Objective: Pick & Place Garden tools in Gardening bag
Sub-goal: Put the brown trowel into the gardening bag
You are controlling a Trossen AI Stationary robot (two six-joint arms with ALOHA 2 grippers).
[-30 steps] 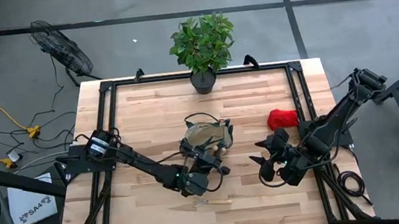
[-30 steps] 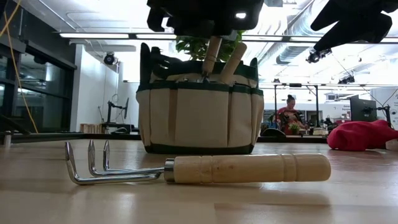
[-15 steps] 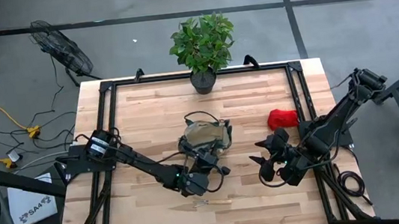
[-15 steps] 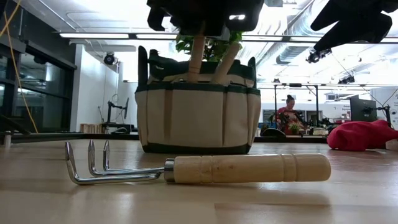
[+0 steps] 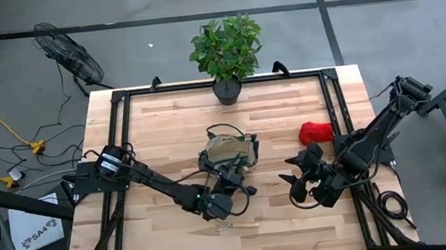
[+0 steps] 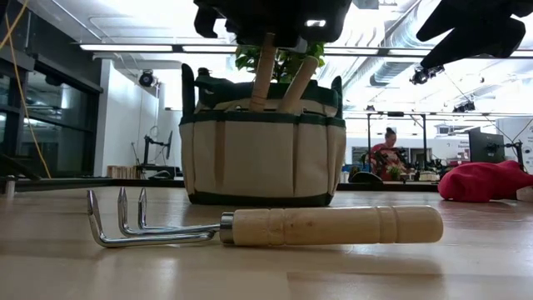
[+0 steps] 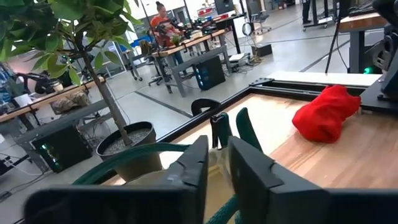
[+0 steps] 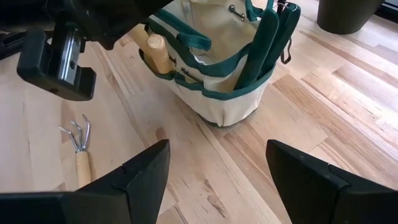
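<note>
The tan gardening bag (image 5: 230, 153) with green trim stands mid-table and also shows in the low view (image 6: 262, 150). Two wooden tool handles stick up out of it. My left gripper (image 6: 271, 21) hangs over the bag's near side, shut on the left handle (image 6: 263, 71). The other handle (image 6: 301, 79) leans beside it. A wooden-handled hand fork (image 6: 275, 227) lies flat on the table near the bag and also shows in the high view (image 5: 224, 223). A red bundle (image 5: 315, 131) lies right of the bag. My right gripper (image 8: 217, 186) is open and empty, right of the bag. My left gripper comes from above, pointing almost level, onto the top end of the wooden handle (image 6: 266, 52). The gripper's own body hides the place of contact. The handle stands nearly upright, leaning a little, with its lower part down inside the bag.
A potted green plant (image 5: 227, 53) stands at the table's far edge behind the bag. Black frame rails (image 5: 122, 128) run along the table's sides. Bare wood lies left of the bag and along the near edge.
The held handle has swung from leaning right to nearly upright and shifted toward the table's left. The bag has slid a little toward the left with it. The fork and red bundle have stayed put.
</note>
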